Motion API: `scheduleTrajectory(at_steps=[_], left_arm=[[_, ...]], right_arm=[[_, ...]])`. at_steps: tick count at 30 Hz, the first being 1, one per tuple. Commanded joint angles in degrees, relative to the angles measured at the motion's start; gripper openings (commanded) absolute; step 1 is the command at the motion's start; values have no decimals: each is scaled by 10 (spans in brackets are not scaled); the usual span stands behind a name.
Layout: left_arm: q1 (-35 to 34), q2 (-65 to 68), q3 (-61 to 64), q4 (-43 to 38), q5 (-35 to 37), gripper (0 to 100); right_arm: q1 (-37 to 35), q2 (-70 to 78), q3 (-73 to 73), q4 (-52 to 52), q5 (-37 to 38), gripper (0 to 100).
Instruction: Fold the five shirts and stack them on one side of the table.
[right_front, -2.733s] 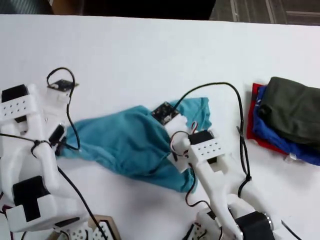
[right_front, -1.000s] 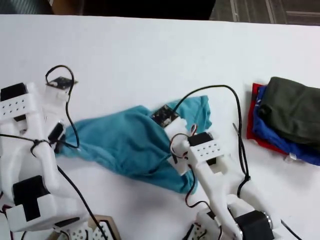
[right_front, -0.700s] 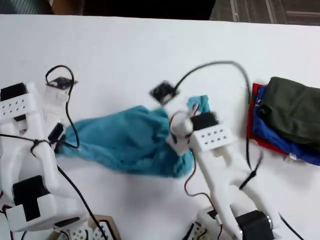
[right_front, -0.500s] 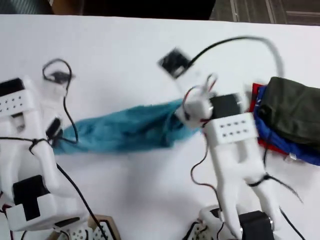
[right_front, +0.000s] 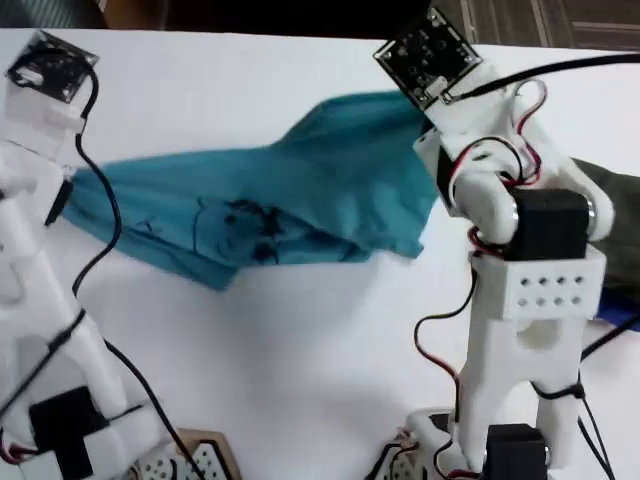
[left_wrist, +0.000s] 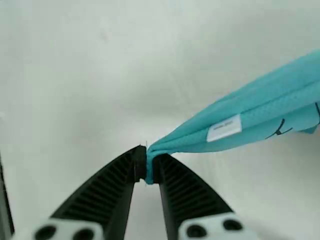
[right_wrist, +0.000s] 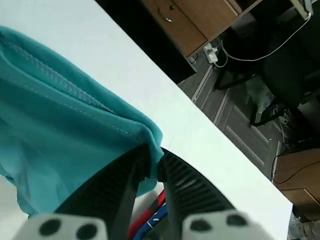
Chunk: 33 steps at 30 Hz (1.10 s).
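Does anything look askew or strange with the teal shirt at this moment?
Nothing looks damaged. The teal shirt hangs bunched and creased between the left claw and the right claw, each pinching one end, not flat on the table.

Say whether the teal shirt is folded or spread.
Spread, unfolded: the teal shirt stretches between the left hand and right hand, each shut on one end.

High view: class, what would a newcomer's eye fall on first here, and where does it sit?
The teal shirt stands out first, stretched wide above the white table across the middle of the picture. The left gripper pinches one end and the right gripper the other, each shut on the cloth. A dark print marks the shirt near its middle.
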Motion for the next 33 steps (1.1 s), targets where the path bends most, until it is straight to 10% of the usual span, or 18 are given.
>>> scheduleTrajectory(at_steps=[1, 23, 33], left_arm=[[-6, -52, -58, 6, 0, 25], [16, -148, -189, 6, 55, 25], [25, -230, -36, -6, 64, 25]], right_arm=[[7, 0, -71, 16, 4, 20], [12, -7, -440, -24, -21, 20], [7, -48, -462, -24, -24, 20]])
